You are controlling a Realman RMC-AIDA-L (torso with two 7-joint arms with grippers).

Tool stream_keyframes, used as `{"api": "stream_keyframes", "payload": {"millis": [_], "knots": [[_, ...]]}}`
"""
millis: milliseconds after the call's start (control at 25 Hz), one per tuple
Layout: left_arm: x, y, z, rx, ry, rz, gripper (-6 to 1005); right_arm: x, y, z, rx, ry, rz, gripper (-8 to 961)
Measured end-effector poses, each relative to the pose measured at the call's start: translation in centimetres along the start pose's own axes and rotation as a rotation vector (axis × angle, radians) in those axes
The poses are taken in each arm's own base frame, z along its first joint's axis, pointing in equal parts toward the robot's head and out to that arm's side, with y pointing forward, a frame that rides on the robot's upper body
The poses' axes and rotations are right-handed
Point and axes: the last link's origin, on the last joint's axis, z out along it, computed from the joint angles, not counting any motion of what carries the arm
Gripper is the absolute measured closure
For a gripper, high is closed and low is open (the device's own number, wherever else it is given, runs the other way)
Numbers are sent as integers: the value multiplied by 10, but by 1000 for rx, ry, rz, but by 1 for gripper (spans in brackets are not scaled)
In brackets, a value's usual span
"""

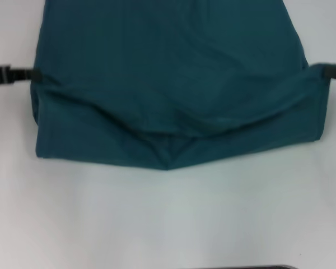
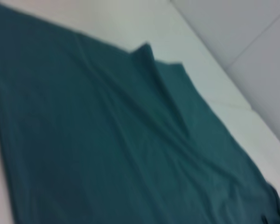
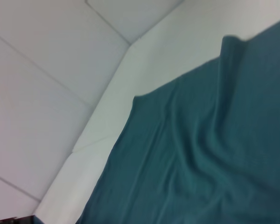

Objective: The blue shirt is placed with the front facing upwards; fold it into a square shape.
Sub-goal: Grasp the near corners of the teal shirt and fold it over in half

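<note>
We are seeing both arms reaching in from opposite sides in the head view, low over the white table [image 1: 168, 224]. The left gripper [image 1: 33, 74] is coming in from the left edge, its dark body lying level, and its tip is pinching the left side of the blue shirt [image 1: 168, 78]. The right gripper [image 1: 326, 70] is mirroring it at the right edge, clamped on the shirt's right corner (only the tip is showing, the rest is cut off by the frame). Both are sitting at about the same height across the picture. The shirt is spreading between the two grippers, filling the upper middle of the view and running off the top. Between the held points the cloth is sagging toward the robot in a curved fold, with a second layer below it ending in a shallow point near the table's middle. We are not seeing any lettering or collar here, just plain teal cloth. In the left wrist view the shirt [image 2: 112, 149] is lying wrinkled across the table with one raised fold. In the right wrist view the shirt [image 3: 205, 158] is covering the table beside pale wall panels [image 3: 46, 70].
</note>
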Motion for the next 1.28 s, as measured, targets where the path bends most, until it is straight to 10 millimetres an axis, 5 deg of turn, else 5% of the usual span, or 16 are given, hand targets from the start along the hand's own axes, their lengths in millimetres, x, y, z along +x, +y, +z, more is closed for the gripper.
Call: {"api": "stream_keyframes", "payload": {"millis": [280,600,1280], "knots": [[39,-2,15,51,151,9,916,-27,-1,32,55,-43,-50,914],[56,-8,21,98,272,-11,913,-52,1,69,128,-64,-122,913],[84,-3,47,148,360,-1,905,-93,3,86,232,-119,-210,910]]}}
